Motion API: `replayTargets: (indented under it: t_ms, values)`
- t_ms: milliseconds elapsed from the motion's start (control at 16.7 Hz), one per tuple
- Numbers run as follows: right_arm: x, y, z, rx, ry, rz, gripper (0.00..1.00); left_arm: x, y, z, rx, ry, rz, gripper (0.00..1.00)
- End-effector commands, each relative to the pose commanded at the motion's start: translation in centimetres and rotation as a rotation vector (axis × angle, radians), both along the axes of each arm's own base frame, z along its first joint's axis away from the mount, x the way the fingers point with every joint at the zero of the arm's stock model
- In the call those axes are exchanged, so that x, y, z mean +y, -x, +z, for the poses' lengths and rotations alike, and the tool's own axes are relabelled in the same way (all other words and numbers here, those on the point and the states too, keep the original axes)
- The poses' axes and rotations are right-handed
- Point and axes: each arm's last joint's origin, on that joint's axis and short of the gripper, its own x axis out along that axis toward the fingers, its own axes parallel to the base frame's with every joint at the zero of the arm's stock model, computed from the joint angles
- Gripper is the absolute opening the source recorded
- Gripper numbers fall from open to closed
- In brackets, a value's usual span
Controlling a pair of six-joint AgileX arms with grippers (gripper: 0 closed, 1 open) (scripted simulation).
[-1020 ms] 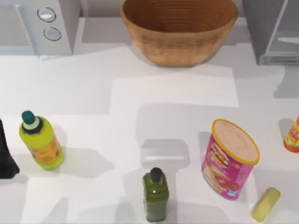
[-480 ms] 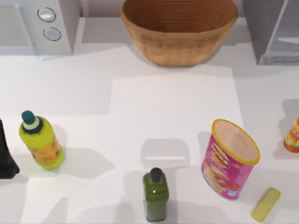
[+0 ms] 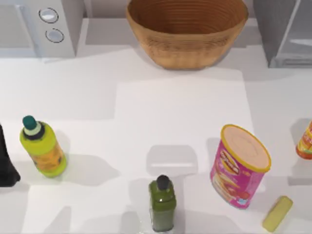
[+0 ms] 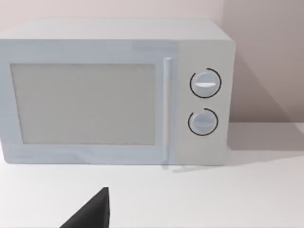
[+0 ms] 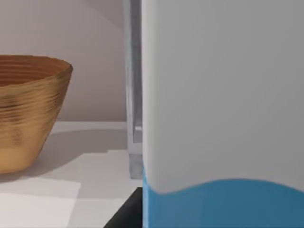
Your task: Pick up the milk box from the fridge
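Milk box (image 5: 223,114) pressed close before right tool, fridge (image 5: 134,95) edge just behind; likely held for carrying clear. Tool closure not discernible. Left tool likewise.

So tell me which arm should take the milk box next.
Right. Its wrist view has the white-topped, blue-sided milk box looming close beside the grey fridge; the left wrist view faces the white two-dial microwave.

White table (image 3: 180,112), pale pinkish wall (image 4: 261,57)
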Motion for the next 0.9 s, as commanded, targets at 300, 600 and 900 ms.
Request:
replayTargets:
  t_ms: [300, 600, 900]
  values:
    - [0.0, 0.0, 0.0, 0.001, -0.002, -0.002, 0.00, 0.0, 0.0, 0.0, 0.000, 0.000, 0.000, 1.00]
    - [1.5, -0.5, 3.7, -0.102, 0.014, 0.143, 0.00, 0.0, 0.0, 0.0, 0.000, 0.000, 0.000, 1.00]
    - [5.8, -3.5, 8.8, -0.247, 0.001, 0.391, 0.00, 0.0, 0.0, 0.0, 0.000, 0.000, 0.000, 1.00]
